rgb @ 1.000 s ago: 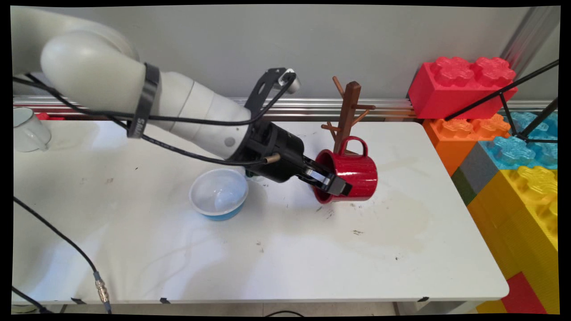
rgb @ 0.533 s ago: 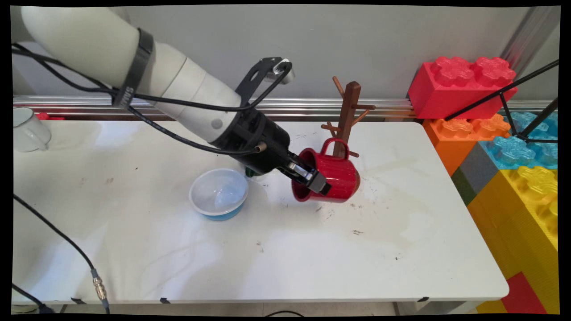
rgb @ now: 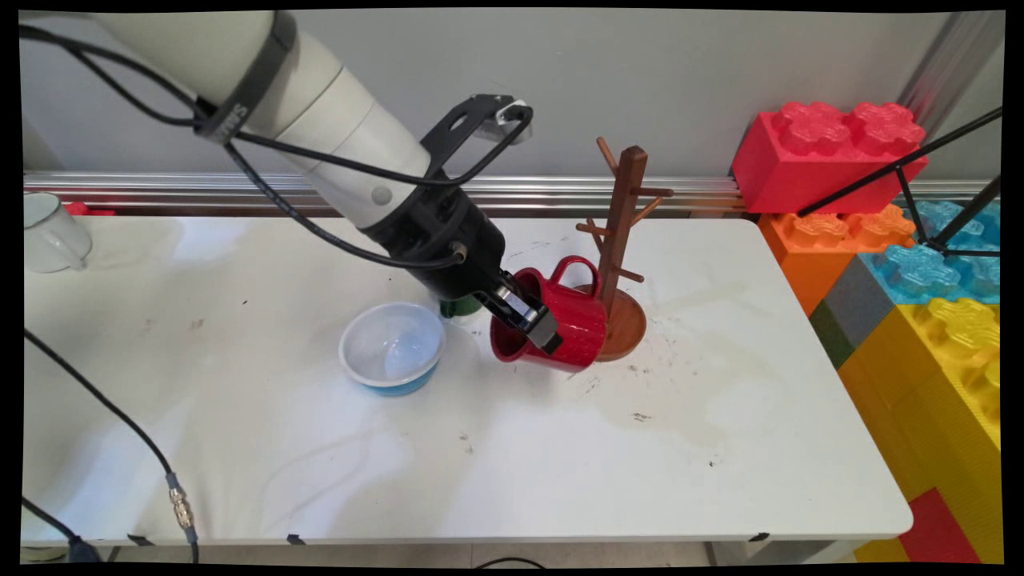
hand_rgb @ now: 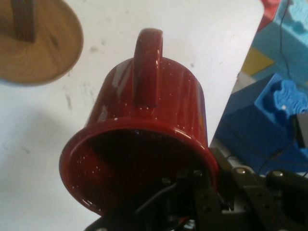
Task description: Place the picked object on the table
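- The jaws are clamped on the rim of the red mug (rgb: 560,324); one finger lies outside the wall, and the other, I think, is inside the mouth, but the hand view does not show it clearly
- The mug is tilted almost on its side, with the mouth toward 8 o'clock in the main view and the handle up at 12 o'clock. It hangs at approx. 9 o'clock of the wooden mug tree (rgb: 622,216), just beside the tree's round base
- Handling, as my judgement: the speckled glossy skin looks like enamel on metal, so stiff and rather light, but slippery. A rim pinch holds only a thin wall, so the mug could swing or slip round the fingers. The enamel may chip if it knocks the tree's pegs
- Where to hold: the rim, as now, or the handle loop, which is free and faces the hand camera
- The low side of the mug hangs well clear of the counter (rgb: 480,464), though the main view gives no clear gap
- In the hand view the mug (hand_rgb: 144,139) covers the fingertips, and the tree shows only as its base (hand_rgb: 38,48) and the lower part of its post, cut at the corner
- A small green thing (rgb: 462,306) at 9 o'clock of the mug is mostly behind the arm, I cannot say what it is
- Also there: a white-and-blue bowl (rgb: 392,348) further toward 9 o'clock, a white cup (rgb: 50,232) cut by the left edge, big toy blocks (rgb: 824,152) at 3 o'clock
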Motion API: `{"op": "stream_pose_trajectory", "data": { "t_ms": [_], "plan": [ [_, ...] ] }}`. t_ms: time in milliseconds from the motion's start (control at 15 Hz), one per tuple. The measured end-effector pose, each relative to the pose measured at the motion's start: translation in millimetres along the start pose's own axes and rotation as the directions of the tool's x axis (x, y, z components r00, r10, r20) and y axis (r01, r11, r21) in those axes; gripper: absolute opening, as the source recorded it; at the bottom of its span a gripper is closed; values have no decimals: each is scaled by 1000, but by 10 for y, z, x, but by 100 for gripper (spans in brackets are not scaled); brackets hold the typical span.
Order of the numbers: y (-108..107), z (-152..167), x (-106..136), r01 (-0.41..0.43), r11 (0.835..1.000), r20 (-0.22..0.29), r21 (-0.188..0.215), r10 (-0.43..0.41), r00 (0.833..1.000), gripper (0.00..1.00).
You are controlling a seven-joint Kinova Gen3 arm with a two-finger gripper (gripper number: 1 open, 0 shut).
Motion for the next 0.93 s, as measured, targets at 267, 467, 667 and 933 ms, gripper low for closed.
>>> {"op": "stream_pose_trajectory", "data": {
  "t_ms": [267, 467, 667, 933],
  "plan": [
    [30, -38, 178, -10, 998, 80, 61, 5, 997, 0],
    [57, -8, 266, -11, 994, 145, 113, -6, 989, 0],
    [107, 85, 303, -17, 988, 211, 151, -16, 977, 0],
    [145, 216, 321, -19, 983, 271, 183, -32, 962, 0]
  ]
}}
